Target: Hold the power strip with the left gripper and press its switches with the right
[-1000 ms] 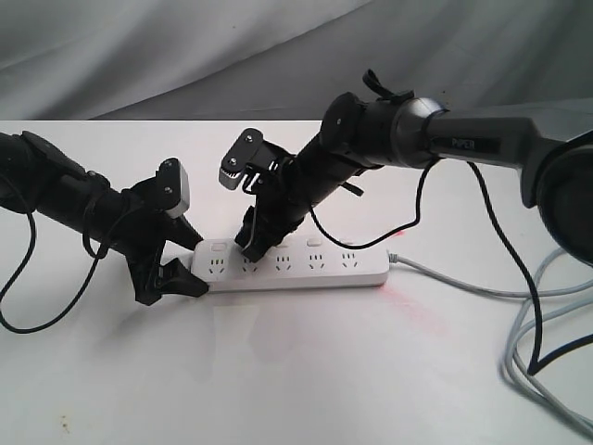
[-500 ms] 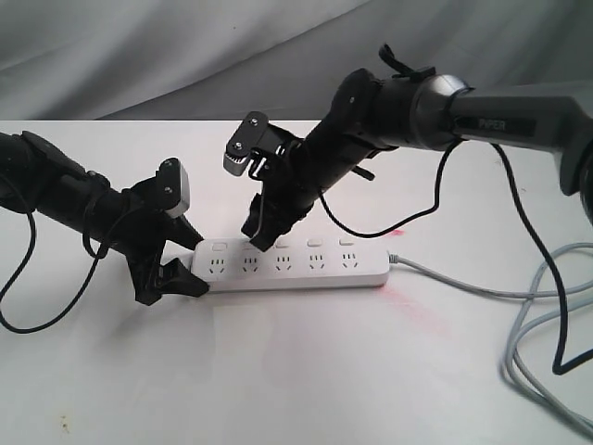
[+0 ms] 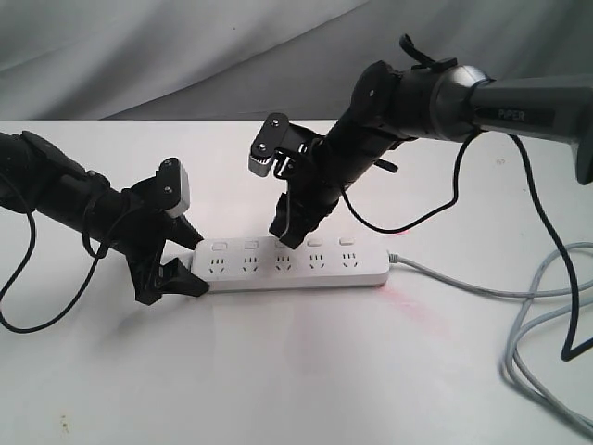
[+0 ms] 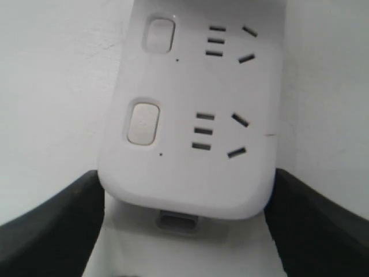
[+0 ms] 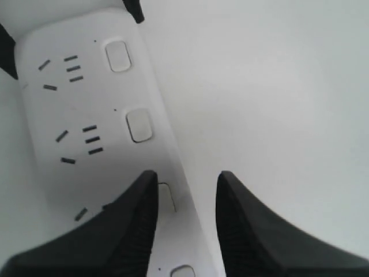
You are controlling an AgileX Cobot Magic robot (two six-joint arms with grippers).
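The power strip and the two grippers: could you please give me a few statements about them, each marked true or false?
1. The left gripper's fingers flank one end of the power strip. True.
2. The grey cord leaves the strip at the end away from the left gripper. True.
3. The right gripper is at the switch nearest the cord. False: it is at the middle switch of the row.
4. The strip is lifted clear of the table. False: it lies flat on it.
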